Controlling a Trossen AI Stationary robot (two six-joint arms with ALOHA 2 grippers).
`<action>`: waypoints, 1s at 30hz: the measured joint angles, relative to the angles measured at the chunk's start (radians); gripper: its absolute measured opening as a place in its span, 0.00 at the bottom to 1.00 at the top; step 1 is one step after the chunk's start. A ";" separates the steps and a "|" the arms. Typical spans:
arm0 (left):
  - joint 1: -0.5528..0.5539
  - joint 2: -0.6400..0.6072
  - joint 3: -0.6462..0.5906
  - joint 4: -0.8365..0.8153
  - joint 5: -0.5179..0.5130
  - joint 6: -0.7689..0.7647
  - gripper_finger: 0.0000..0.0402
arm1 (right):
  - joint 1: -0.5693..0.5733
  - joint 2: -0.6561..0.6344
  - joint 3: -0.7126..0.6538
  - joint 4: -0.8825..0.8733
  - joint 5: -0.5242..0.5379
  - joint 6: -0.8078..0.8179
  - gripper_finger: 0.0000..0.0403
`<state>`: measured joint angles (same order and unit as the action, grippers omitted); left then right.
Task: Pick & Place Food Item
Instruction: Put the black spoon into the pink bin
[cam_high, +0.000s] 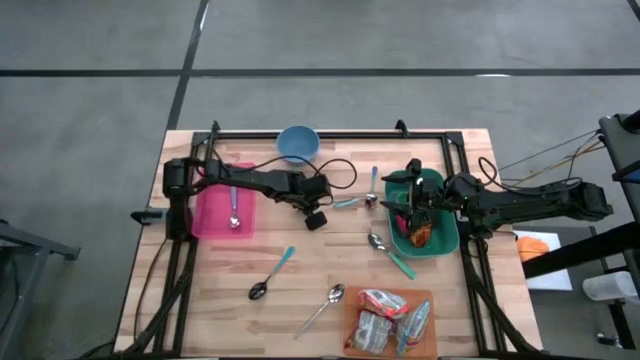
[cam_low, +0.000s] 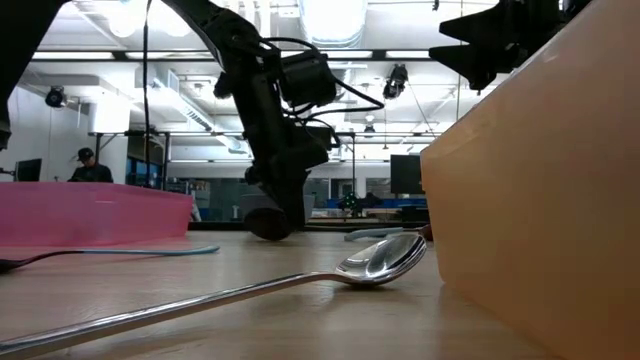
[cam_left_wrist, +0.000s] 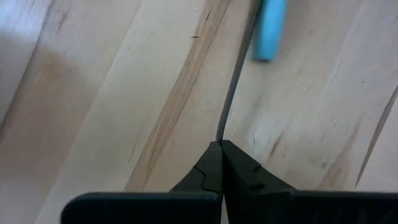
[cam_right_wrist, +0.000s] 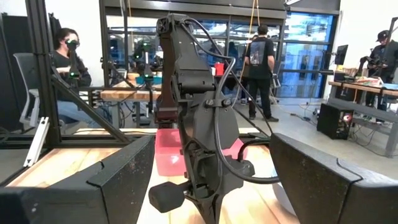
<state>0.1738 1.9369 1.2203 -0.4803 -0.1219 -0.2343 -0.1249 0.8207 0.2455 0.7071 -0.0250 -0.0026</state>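
Food packets (cam_high: 388, 320): on orange tray (cam_high: 352, 345), near edge; light, crinkly, slippery, judged best pinched mid-body | Left gripper (cam_high: 316, 219): fingers together, mid-table | Right gripper (cam_high: 412, 205): fingers apart, empty, over green bin (cam_high: 446, 240)

You can't see what sits under the right gripper (cam_high: 408, 205) in the green tray (cam_high: 445, 238); the arm covers most of it, only a pink-red and an orange-brown item (cam_high: 422, 234) peek out, too small to name. Low view cuts the orange tray (cam_low: 540, 200) off at the right edge, hiding its packets. Left wrist view crops the blue-handled spoon (cam_left_wrist: 268, 28) at the top edge.
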 joint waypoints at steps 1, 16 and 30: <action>0.000 0.000 -0.010 0.016 -0.002 0.003 0.00 | 0.000 0.000 0.000 0.000 0.000 0.001 0.78; 0.002 -0.003 -0.107 0.142 -0.006 -0.002 0.00 | 0.000 0.000 0.000 0.000 0.000 0.001 0.78; 0.003 -0.003 -0.110 0.141 0.006 -0.002 0.27 | 0.000 0.000 0.000 0.000 0.000 0.001 0.78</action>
<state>0.1768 1.9335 1.1103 -0.3397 -0.1162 -0.2363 -0.1246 0.8207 0.2455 0.7073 -0.0250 -0.0019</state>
